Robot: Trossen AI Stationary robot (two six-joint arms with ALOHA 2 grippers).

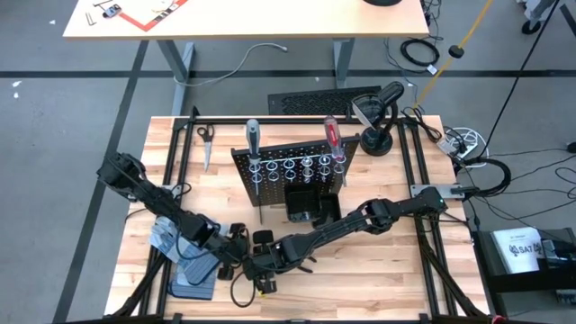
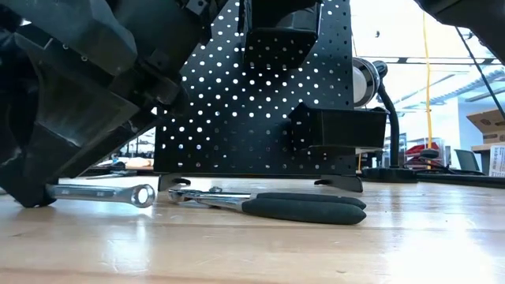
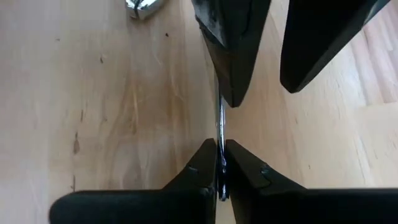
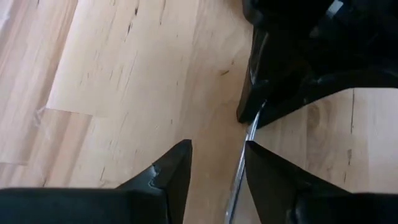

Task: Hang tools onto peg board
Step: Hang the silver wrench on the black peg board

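Wrench, a slim silver open-ended one (image 2: pixel 102 192), is held on edge just above the pale wooden bench (image 1: pixel 378 270) with my left gripper (image 3: pixel 220 163) clenched on its shank. My right gripper (image 4: pixel 217 168) has its jaws parted around the same shank, gripping nothing (a handover, I judge). Next I'd lift it toward the upright black perforated peg board (image 1: pixel 292 171). The low view shows black-handled pliers (image 2: pixel 292 207) lying beside it.
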